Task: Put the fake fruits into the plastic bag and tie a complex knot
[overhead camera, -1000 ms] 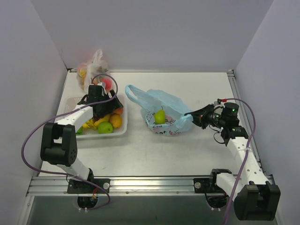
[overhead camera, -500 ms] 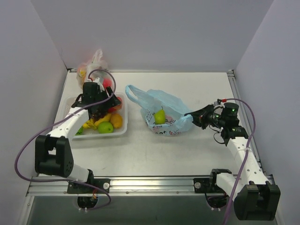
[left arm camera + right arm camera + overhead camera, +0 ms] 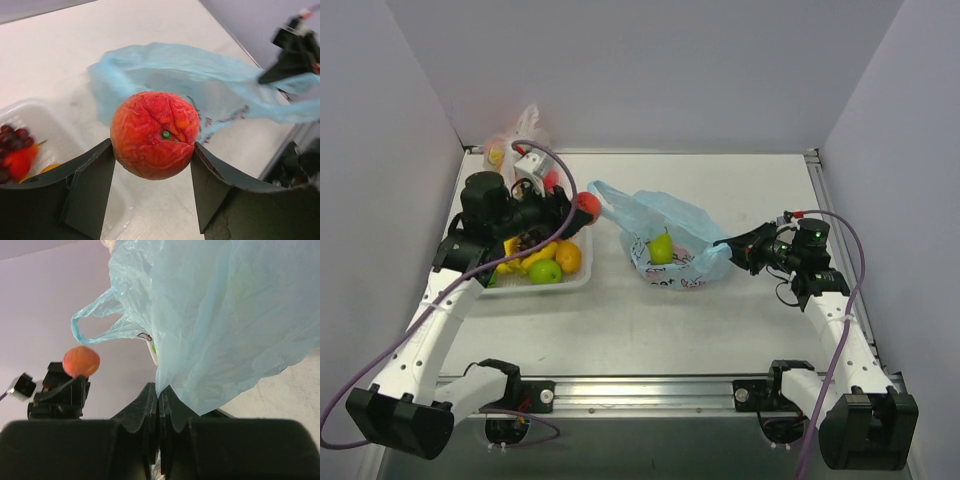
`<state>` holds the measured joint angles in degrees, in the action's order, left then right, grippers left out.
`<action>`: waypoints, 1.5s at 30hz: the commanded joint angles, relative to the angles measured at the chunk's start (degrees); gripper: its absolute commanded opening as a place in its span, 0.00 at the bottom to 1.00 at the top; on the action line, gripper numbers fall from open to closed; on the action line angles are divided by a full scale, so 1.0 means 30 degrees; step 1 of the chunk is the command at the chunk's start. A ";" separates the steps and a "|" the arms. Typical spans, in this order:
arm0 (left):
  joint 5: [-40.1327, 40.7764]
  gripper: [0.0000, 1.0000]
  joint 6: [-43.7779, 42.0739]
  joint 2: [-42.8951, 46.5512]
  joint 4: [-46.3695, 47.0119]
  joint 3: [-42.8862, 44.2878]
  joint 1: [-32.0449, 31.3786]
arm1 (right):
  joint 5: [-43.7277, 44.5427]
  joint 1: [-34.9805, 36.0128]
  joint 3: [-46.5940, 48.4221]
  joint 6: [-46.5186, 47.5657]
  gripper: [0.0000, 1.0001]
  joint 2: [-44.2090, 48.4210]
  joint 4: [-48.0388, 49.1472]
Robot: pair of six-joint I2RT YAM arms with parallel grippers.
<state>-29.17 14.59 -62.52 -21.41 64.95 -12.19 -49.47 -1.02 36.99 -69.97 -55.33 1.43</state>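
Observation:
My left gripper [image 3: 578,213] is shut on a red-orange fake fruit [image 3: 586,207] and holds it in the air between the white tray [image 3: 582,279] and the light-blue plastic bag [image 3: 692,215]. The fruit is in the middle of the left wrist view [image 3: 154,134], with the bag [image 3: 165,65] beyond it. My right gripper [image 3: 728,243] is shut on the bag's right edge [image 3: 220,320] and holds it up. A green fruit [image 3: 661,248] lies inside the bag. Green, yellow and orange fruits [image 3: 554,262] lie in the tray. No knot shows.
A clear-wrapped bundle of fruits with a white tied top [image 3: 518,145] stands at the back left, behind the tray. White walls close the table on three sides. A metal rail [image 3: 640,395] runs along the near edge.
My left arm has lifted out of the tray with the red-orange fruit and swung right towards the bag. The right arm and the bag have not moved.

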 commanded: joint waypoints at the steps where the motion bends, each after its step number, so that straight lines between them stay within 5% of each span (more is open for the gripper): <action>1: -0.2820 0.53 -0.3626 0.0480 -0.0888 0.0968 -0.2639 | -0.0003 0.0163 0.0296 -0.0200 0.00 0.0104 0.0783; 9: 0.2071 0.65 -0.6122 -0.3902 -0.0979 0.3307 -0.8882 | 0.0173 0.0104 -0.0026 -0.0962 0.00 0.0191 0.1223; 15: 0.3890 0.75 -0.6826 -0.8242 -0.1213 0.6790 -0.9444 | 0.0319 -0.0071 0.0062 -0.0786 0.00 0.0543 0.0606; 16: 0.3922 0.87 -0.6797 -0.8628 -0.1271 0.7117 -0.9531 | 0.0319 -0.0071 0.0033 -0.0728 0.00 0.0630 0.0578; 18: 0.3951 0.96 -0.7060 -0.9476 -0.1972 0.8197 -0.9590 | 0.0261 -0.0130 -0.0026 -0.0757 0.00 0.0660 0.0490; 22: 0.4097 0.97 -0.7236 -0.8958 -0.2766 0.8091 -0.9474 | 0.0290 -0.0159 -0.0143 -0.0669 0.00 0.0865 0.0285; 25: 0.2465 0.97 -0.7295 -0.6997 -0.3291 0.7329 -0.8540 | 0.0290 -0.0159 -0.0202 -0.0611 0.00 0.0953 0.0168; 28: -0.2712 0.97 -0.6595 -0.4213 -0.4287 0.6449 -0.3713 | 0.0377 -0.0189 -0.0114 -0.0289 0.00 0.1012 -0.0272; 30: -0.3517 0.97 -0.6327 -0.3131 -0.5631 0.5777 -0.1575 | 0.0378 -0.0218 -0.0172 -0.0201 0.00 0.0953 -0.0272; 37: -0.2089 0.97 -0.9549 -0.2684 -1.1288 0.3668 0.5838 | 0.0378 -0.0218 -0.0144 0.0209 0.00 0.0807 -0.0418; 45: 0.1717 0.93 -1.0342 -0.3474 -1.1936 0.1234 0.8632 | 0.0319 -0.0218 -0.0114 0.0561 0.00 0.0836 -0.1151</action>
<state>-28.16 -13.65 -73.52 -54.85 69.17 12.97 -48.31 -1.45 36.45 -69.38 -53.56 -1.67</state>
